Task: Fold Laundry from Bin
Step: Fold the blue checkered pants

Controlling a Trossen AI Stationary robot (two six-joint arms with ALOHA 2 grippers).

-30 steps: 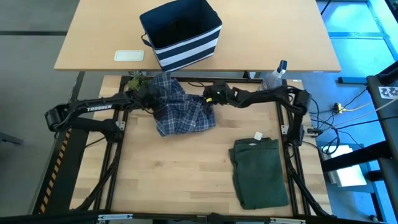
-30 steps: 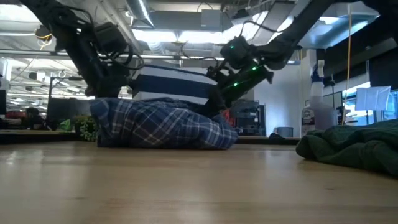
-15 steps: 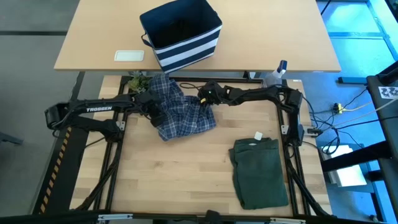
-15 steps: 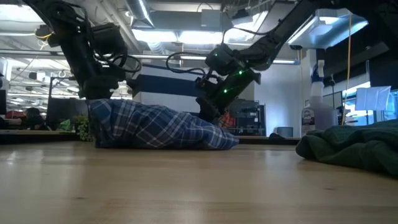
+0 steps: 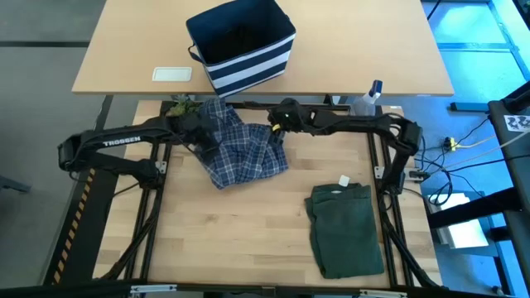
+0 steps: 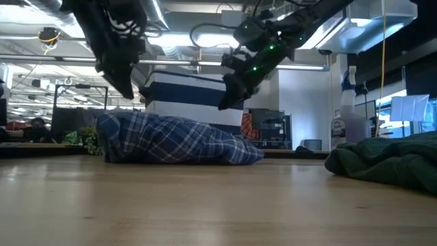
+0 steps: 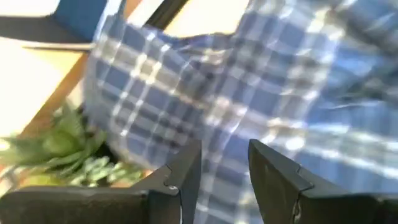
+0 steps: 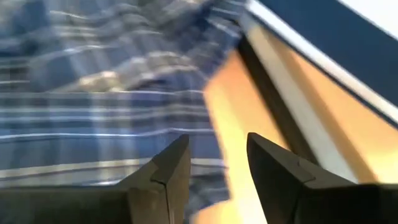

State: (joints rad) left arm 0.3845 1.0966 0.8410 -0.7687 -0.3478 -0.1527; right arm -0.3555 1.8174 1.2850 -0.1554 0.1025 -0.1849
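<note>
You were working over a pale wooden tabletop of butcher-block planks, framed by dark metal rails. Beyond its far edge stood a second, lighter table with a smooth top, and a small white rectangular object lay on its left part. A clear spray bottle stood near the right end of the gap between the two tables, and a small green plant sat at the left end. Grey floor showed to the left, with cables trailing on the right. Across the table you had a large hall with ceiling strip lights, exposed ducts and a white wall.
</note>
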